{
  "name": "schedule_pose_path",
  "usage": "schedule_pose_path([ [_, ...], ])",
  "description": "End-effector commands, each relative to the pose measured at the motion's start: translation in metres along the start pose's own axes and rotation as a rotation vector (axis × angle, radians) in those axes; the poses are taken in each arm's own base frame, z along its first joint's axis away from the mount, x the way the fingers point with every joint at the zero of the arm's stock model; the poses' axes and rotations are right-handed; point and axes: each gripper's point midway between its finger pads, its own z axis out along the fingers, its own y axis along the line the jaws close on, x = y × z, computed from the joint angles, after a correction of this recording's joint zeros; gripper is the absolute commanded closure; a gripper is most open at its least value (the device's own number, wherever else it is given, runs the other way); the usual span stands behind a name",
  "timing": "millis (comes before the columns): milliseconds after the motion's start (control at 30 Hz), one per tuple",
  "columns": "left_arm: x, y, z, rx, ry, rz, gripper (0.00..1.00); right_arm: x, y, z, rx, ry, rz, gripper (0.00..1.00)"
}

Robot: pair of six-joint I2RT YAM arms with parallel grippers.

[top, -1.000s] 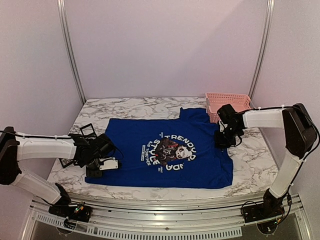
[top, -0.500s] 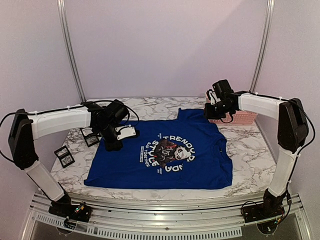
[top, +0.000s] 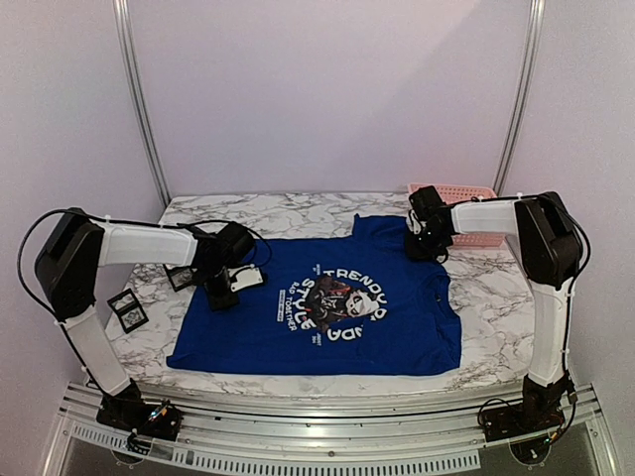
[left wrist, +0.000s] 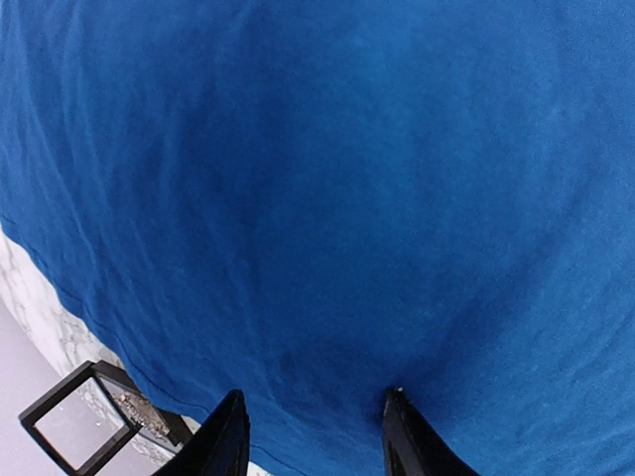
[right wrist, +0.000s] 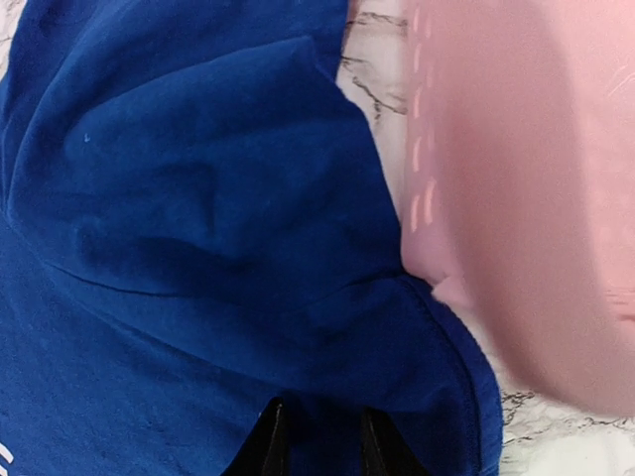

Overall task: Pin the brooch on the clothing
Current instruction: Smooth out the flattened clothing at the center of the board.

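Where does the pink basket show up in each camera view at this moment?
Top external: the pink basket sits at the upper right of the picture.
Left wrist: not in it.
Right wrist: it is blurred and fills the right side.
Shared landmark: the blue T-shirt, visible in all three views.

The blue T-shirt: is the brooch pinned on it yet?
Not yet. Done: the T-shirt lies spread on the table. In hand: the left gripper and right gripper hang over its edges, holding nothing. To do: no brooch shows on it, so pinning remains.
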Motion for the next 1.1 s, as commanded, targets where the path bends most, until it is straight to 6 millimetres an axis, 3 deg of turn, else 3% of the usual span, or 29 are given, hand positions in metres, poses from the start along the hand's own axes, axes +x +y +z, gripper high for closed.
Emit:
schedule_pose_path([
  [0, 0.028, -0.011, 0.024, 0.030, 0.075, 0.007, 0.53, 0.012, -0.025, 0.013, 0.081, 0.041, 0.017, 0.75],
  [233, 0.027, -0.002, 0.012, 0.017, 0.043, -0.004, 0.53, -0.014, -0.016, -0.008, 0.040, -0.013, 0.007, 0.75],
  [300, 0.021, 0.005, 0.000, 0.012, 0.009, -0.014, 0.52, -0.023, -0.008, -0.017, 0.000, -0.031, -0.004, 0.74],
  [400, 0.003, 0.019, -0.035, 0.016, -0.099, -0.042, 0.46, -0.038, 0.007, -0.036, -0.075, -0.066, -0.028, 0.71],
  [500, -0.019, 0.036, -0.078, 0.019, -0.231, -0.075, 0.29, -0.057, 0.024, -0.059, -0.130, -0.126, -0.060, 0.67],
  [533, -0.024, 0.041, -0.091, 0.018, -0.269, -0.087, 0.21, -0.066, 0.030, -0.072, -0.150, -0.159, -0.075, 0.66],
  [567, -0.028, 0.045, -0.103, 0.021, -0.301, -0.097, 0.04, -0.072, 0.036, -0.081, -0.174, -0.179, -0.087, 0.63],
  [667, -0.029, 0.061, -0.127, 0.013, -0.337, -0.163, 0.00, -0.085, 0.059, -0.117, -0.303, -0.243, -0.109, 0.48],
  [800, -0.004, 0.093, -0.130, -0.029, -0.327, -0.311, 0.01, -0.089, 0.083, -0.162, -0.462, -0.307, -0.136, 0.21],
  [867, 0.016, 0.107, -0.125, -0.052, -0.299, -0.385, 0.01, -0.087, 0.092, -0.180, -0.527, -0.328, -0.148, 0.02],
  [967, 0.053, 0.121, -0.115, -0.060, -0.242, -0.499, 0.00, -0.080, 0.102, -0.195, -0.580, -0.342, -0.153, 0.01],
  [1067, 0.089, 0.120, -0.107, -0.054, -0.194, -0.589, 0.00, -0.071, 0.106, -0.203, -0.606, -0.350, -0.149, 0.01],
])
